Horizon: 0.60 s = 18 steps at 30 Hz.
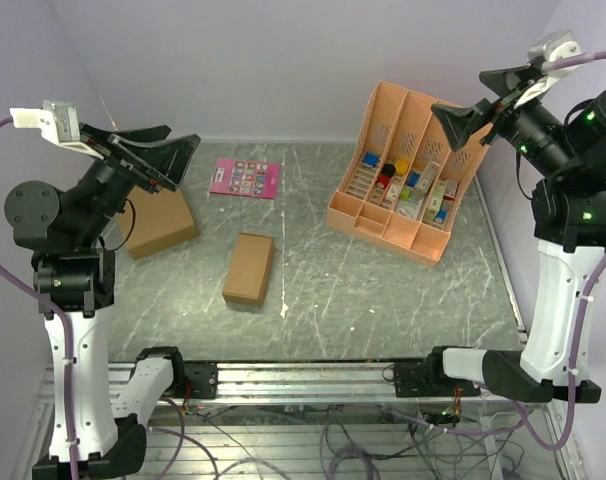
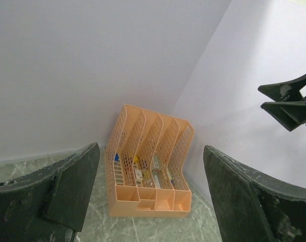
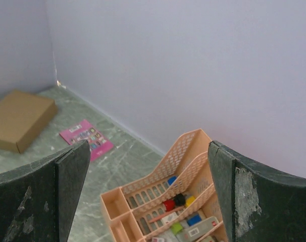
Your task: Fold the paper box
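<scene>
The paper box lies flat on the surface, about midway between the two arm bases and a little left of centre. It looks already closed into a small oblong carton. Its long axis runs near to far, the far end leaning slightly right.

The left pincer is the nearer one. The paper box lies below it, to its right and closer to the bases. A larger box sits just under the left arm, apart from the paper box. The right pincer hangs high over the orange rack, so the paper box is well off to its left and nearer.

Both pincers are spread wide and hold nothing. Each arm is drawn back and raised, with its forearm folded up over its base and its fingers aimed inward and roughly level, not down at the surface. Neither wrist view shows the paper box. The left one looks across at the rack and the right pincer, and the right one looks at the rack, a pink card and the larger box.

My judgement is that any further move falls to the left arm, which would have to tip down and reach right and nearward. It should then close across the short width of the paper box, not along its length.
</scene>
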Tool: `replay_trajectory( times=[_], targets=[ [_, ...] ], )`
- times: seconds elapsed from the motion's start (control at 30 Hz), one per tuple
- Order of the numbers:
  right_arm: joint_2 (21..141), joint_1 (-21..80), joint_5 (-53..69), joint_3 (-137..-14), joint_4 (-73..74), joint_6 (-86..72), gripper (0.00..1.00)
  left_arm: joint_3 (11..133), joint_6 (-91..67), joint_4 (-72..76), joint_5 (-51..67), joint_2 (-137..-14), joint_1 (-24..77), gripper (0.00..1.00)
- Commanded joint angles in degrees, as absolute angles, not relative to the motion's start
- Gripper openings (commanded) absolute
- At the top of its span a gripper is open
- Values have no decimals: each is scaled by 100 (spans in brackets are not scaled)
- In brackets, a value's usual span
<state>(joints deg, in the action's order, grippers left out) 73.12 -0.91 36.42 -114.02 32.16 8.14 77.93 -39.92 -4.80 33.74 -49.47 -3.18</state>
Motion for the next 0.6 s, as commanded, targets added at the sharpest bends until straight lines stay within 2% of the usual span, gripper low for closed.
replay_trajectory(
  times=[0.0, 0.23, 0.57],
  targets=[
    [7310, -113, 3057, -11747, 3490, -261, 100, 8236, -3955, -961, 3606, -4994, -361, 93],
    [7149, -109, 2541, -11759, 3662, -165, 100, 8343, -3900, -1135, 3604, -4964, -362, 93],
    [7087, -119, 2741, -11571, 3788, 200, 100, 8226, -3907, -1122, 3727, -5071, -366, 93]
  ],
)
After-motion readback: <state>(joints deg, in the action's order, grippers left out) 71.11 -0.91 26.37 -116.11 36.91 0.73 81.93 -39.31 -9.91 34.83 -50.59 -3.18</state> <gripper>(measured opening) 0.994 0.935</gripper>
